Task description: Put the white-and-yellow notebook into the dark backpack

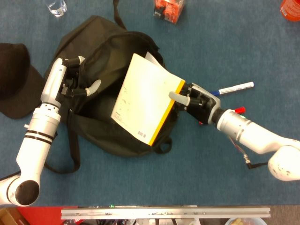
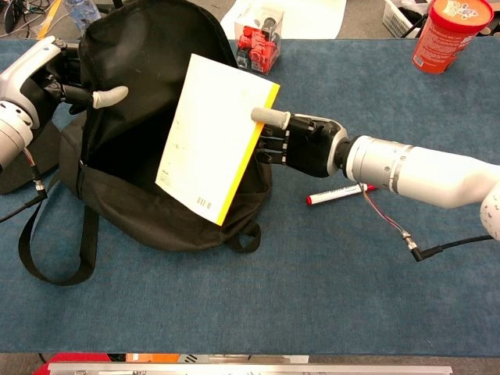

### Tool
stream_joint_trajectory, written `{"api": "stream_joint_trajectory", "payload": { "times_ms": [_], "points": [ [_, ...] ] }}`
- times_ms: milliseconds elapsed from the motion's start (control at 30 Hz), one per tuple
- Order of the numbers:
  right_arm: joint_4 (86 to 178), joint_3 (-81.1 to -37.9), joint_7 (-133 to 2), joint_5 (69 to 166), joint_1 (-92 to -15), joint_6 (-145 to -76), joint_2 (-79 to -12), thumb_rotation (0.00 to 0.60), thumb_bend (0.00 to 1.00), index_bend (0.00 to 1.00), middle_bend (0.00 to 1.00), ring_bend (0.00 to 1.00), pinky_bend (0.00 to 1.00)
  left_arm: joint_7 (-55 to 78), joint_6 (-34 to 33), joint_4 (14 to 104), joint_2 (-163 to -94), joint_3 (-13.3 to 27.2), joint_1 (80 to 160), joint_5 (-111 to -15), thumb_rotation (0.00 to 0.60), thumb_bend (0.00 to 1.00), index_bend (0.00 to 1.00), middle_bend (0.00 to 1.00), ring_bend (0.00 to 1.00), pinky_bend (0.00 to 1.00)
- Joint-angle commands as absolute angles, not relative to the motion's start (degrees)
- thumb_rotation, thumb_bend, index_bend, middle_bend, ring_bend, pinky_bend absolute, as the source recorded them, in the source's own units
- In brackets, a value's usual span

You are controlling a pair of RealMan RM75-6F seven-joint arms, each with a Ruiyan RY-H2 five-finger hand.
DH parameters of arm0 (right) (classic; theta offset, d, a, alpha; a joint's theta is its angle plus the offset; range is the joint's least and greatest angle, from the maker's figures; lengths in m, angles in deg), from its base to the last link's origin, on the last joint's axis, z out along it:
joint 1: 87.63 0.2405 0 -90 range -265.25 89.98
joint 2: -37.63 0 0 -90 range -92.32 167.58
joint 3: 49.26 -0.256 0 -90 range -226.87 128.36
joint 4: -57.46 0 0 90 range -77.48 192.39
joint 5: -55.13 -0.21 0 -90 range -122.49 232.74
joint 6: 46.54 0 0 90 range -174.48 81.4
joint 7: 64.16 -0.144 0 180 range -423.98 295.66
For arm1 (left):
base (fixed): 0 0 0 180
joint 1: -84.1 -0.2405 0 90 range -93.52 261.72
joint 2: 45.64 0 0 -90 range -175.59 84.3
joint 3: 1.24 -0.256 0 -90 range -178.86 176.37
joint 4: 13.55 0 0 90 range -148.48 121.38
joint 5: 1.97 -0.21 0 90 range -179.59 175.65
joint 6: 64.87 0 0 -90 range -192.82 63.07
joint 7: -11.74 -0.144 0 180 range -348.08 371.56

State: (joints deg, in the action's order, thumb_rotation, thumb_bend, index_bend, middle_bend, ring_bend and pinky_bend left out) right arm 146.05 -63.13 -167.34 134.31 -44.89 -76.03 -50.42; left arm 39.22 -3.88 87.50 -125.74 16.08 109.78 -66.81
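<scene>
Gripping the notebook (image 2: 212, 135) by its yellow edge, right hand (image 2: 306, 144) holds it tilted above the backpack (image 2: 125, 195) opening, not yet inside. Left hand (image 1: 70, 82) grips the backpack's left rim, holding it open. Marker (image 2: 336, 193) lies right of the backpack, cap (image 1: 14, 79) left of it.

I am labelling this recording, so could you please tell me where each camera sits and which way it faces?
Head view: high above the table, looking almost straight down on the backpack and the notebook; both white forearms enter from the sides, left hand at the bag's opening, right hand holding the notebook.
Chest view: lower, at the table's near edge, looking steeply down on the blue table; the arms enter from the sides.
Shared: both hands, backpack, notebook, a marker, a red-and-clear box.
</scene>
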Motion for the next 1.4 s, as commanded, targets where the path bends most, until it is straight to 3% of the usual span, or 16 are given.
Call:
{"api": "stream_joint_trajectory", "payload": {
  "times_ms": [33,433,967,1400],
  "points": [
    [145.8,-63.9,-166.8,133.4,-44.5,-75.8,-51.4,0.600,0.49,0.97,0.79,0.65,0.72,39.2,-3.8,87.8,-125.5,16.2,109.8,-66.7,0.600,0.25,0.65,0.76,0.75,0.92],
    [141.9,-65.6,-161.3,123.9,-44.2,-70.7,-54.6,0.600,0.49,0.98,0.80,0.65,0.72,39.7,-4.0,89.3,-124.1,16.3,109.3,-66.2,0.600,0.25,0.65,0.76,0.75,0.92],
    [146.1,-67.9,-151.0,104.9,-47.3,-61.2,-51.3,0.600,0.50,0.98,0.80,0.65,0.72,39.9,-4.0,90.5,-123.1,16.4,109.0,-66.0,0.600,0.25,0.64,0.76,0.75,0.92],
    [142.9,-70.6,-142.9,90.7,-43.0,-59.9,-54.1,0.600,0.50,0.98,0.80,0.65,0.72,39.4,-4.0,91.7,-122.6,15.6,108.8,-66.7,0.600,0.25,0.64,0.76,0.75,0.92]
  ]
}}
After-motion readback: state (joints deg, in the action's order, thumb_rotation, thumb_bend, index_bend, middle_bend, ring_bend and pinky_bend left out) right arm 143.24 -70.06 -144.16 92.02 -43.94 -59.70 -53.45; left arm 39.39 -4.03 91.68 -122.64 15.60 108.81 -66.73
